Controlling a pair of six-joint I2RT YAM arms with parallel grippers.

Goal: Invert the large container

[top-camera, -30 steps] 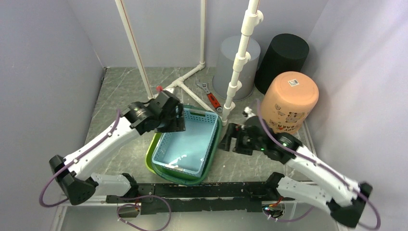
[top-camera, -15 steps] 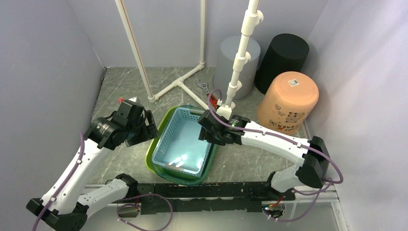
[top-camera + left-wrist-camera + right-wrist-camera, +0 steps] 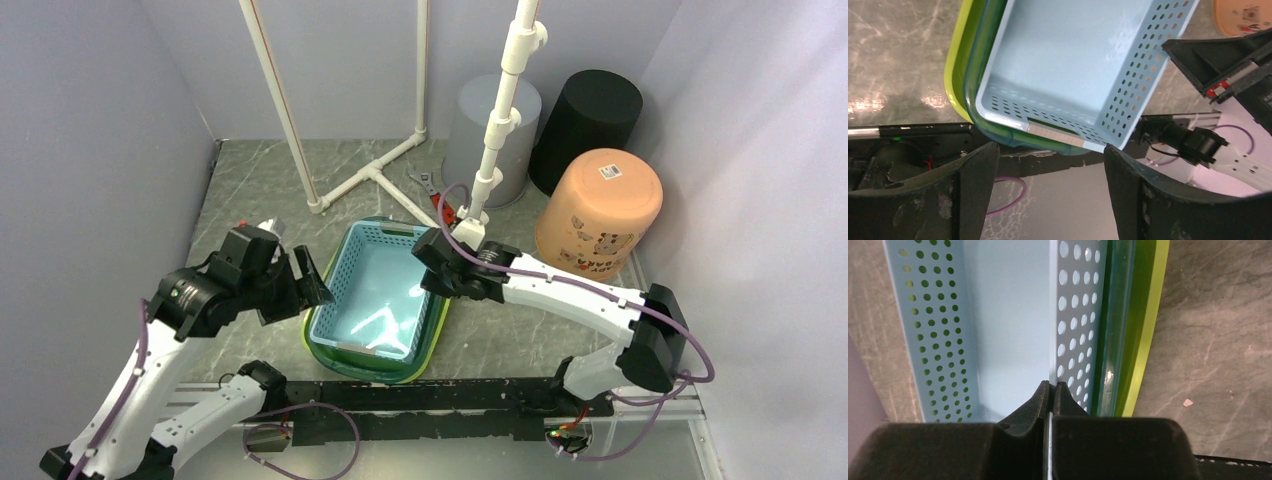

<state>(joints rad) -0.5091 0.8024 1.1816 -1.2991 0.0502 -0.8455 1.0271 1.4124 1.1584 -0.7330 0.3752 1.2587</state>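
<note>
Pulled back toward us, our left gripper (image 3: pixel 297 290) now hangs spread just left of the stack. We see the blue basket (image 3: pixel 385 290) upright on the table, nested in the green tub (image 3: pixel 380 366), with our right gripper (image 3: pixel 1050 391) newly pinching its right wall.

One basket (image 3: pixel 385 300), two trays (image 3: pixel 955 65) (three bins (image 3: pixel 600 205))

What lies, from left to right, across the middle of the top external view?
In order: left gripper, open → light blue perforated plastic basket → right gripper, shut on the basket's right wall → upturned peach plastic bucket.
</note>
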